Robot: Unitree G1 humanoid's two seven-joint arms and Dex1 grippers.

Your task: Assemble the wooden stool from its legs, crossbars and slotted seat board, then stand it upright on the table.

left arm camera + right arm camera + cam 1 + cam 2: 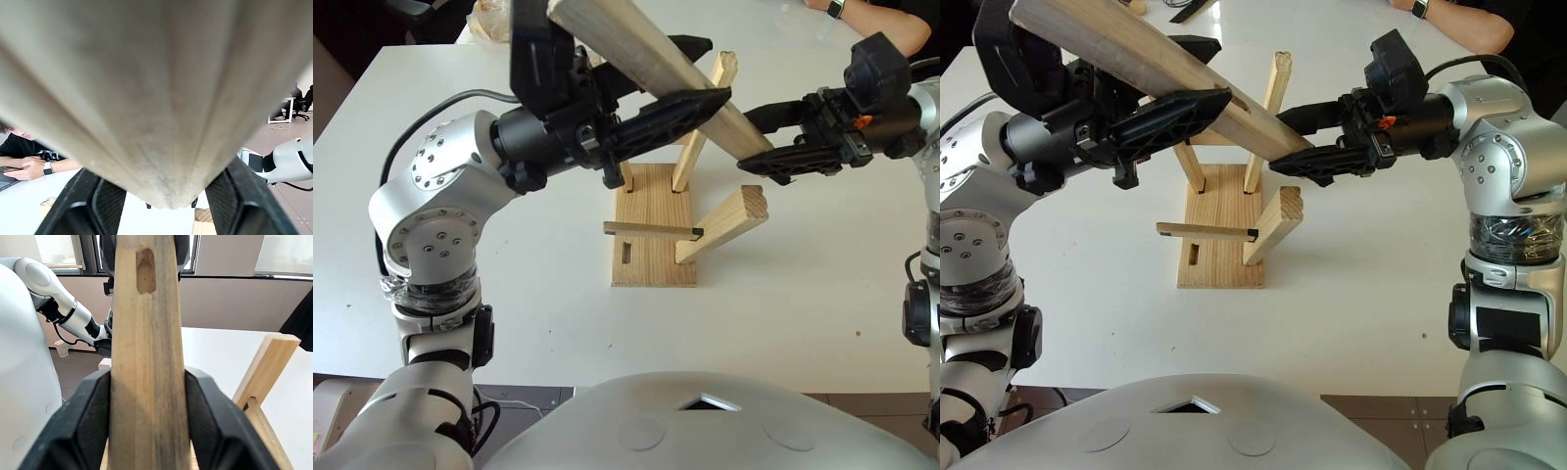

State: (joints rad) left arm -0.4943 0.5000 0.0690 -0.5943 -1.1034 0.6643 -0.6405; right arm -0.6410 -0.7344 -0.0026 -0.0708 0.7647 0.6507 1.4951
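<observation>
Head views: the white table (509, 294) carries the seat board (651, 257), lying flat at centre. Three legs with two crossbars (651, 230) stand in it. Above the board, the left gripper (690, 76) and the right gripper (1298, 140) both clamp one long leg (646, 54); its left end is cut off.

Left wrist view: the long leg hides most of the room.

Right wrist view: the fingers (83, 426) press both of its sides, with windows behind.
</observation>
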